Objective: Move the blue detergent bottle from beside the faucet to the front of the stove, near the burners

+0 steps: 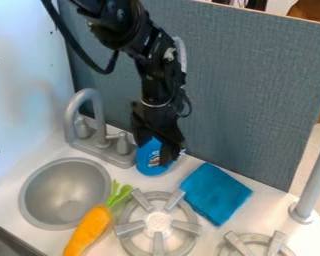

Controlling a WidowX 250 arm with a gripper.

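One blue bottle (149, 164) at the pincer (154, 153), near the counter's back edge (192, 161)

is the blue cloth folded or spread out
Folded, as far as it shows: the cloth lies as a compact, roughly rectangular pad beside the burner, its edges thick rather than a single thin layer.

Toy kitchen with sink (30, 186) and burners (127, 231).

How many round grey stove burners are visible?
2. One burner is right of the orange toy carrot; the other burner, partly cut off, is at the bottom edge, farther right.
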